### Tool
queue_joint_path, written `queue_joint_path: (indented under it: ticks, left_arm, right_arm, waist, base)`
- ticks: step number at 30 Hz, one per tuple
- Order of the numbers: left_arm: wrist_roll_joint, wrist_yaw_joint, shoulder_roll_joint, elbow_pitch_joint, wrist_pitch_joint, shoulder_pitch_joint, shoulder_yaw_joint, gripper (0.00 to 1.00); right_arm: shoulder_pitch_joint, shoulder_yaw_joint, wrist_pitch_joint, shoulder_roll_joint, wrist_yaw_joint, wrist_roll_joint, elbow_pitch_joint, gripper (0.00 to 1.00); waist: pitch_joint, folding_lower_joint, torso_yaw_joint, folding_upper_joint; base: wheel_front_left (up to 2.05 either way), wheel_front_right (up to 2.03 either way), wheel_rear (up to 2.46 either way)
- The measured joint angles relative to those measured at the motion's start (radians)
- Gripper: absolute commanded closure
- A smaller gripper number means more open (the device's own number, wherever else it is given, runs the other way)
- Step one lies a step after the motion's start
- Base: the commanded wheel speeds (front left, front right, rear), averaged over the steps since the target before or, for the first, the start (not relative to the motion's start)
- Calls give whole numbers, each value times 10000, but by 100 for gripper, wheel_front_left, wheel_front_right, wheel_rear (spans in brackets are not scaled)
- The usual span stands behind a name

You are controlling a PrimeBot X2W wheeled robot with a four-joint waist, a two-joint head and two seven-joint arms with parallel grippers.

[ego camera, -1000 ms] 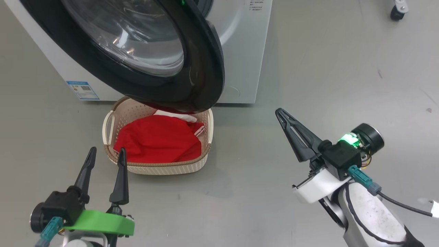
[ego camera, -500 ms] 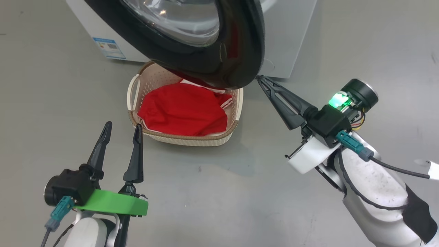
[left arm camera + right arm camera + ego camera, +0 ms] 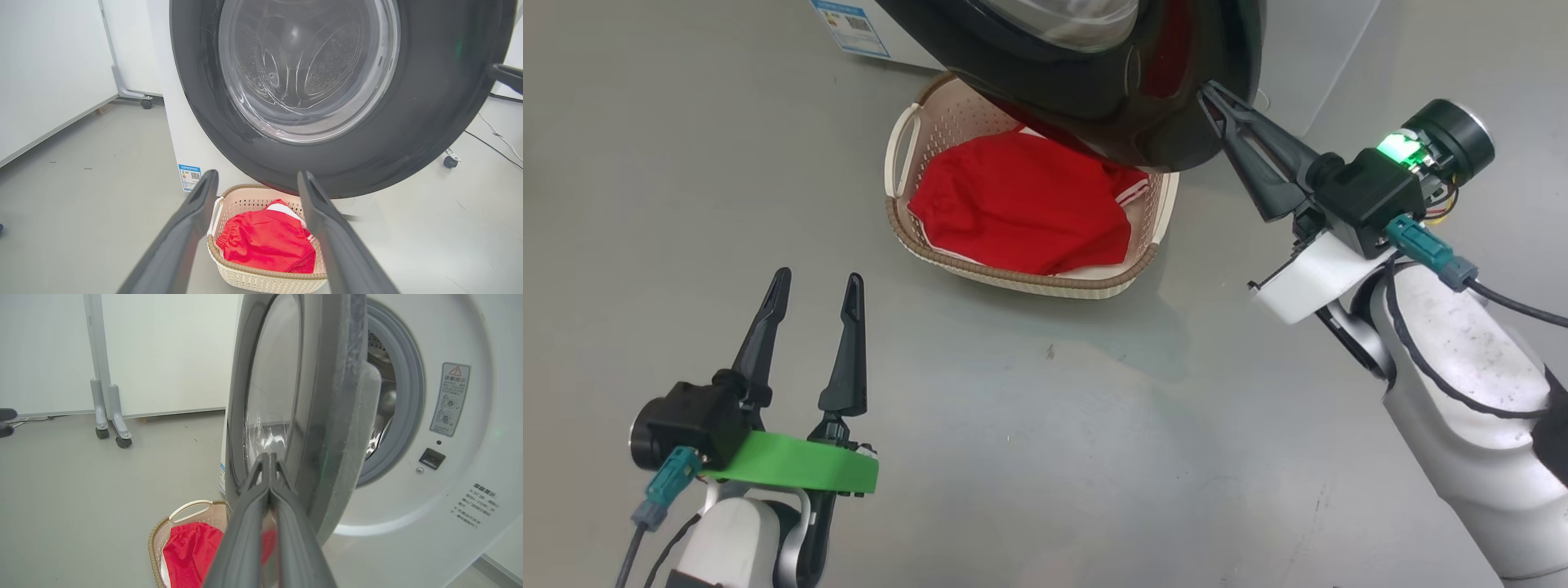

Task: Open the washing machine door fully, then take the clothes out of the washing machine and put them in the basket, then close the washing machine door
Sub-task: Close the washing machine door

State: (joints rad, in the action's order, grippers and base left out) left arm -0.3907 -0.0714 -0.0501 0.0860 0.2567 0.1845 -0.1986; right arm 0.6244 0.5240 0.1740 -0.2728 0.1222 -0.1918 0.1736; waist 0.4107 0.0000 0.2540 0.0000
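We are seeing the washing machine door (image 3: pixel 1094 82) standing upright and swung out from the washing machine (image 3: pixel 482 457), with its free edge pointing out toward us. In the head view it is sitting at 12 o'clock and hanging over the 12 o'clock side of the basket (image 3: pixel 1029 282). The basket is sitting on the grey floor (image 3: pixel 1045 457) just in front of the washing machine. Its long side is running from 9 o'clock to 3 o'clock, tipping a little down at the 3 o'clock end. The clothes (image 3: pixel 1021 204) are lying inside it, with their long way running the same way as the basket.

Our right gripper (image 3: pixel 1207 88) is squeezing its 2 fingers tight together with nothing between them. It is sitting at 2 o'clock, pointing toward 11 o'clock, with its tip right against the door's black ring. Our left gripper (image 3: pixel 818 278) is hanging at 7 o'clock over the floor, pointing to 12 o'clock, with its 2 fingers spread wide and holding nothing.
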Motion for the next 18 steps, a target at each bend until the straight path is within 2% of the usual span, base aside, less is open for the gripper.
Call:
queue_joint_path:
  ticks: [10,18]
  left_arm:
    - [132,-44,38,-23,0,274,98,0]
    - [140,-102,96,-151,0,706,59,0]
  right_arm:
    - [797,-368,71,-151,86,-138,382,100]
    - [1728,-742,8,-506,86,-226,623,100]
  waist:
    - [560,0,98,0]
    - [1108,0,77,0]
  base:
    - [0,0,0]
    - [0,0,0]
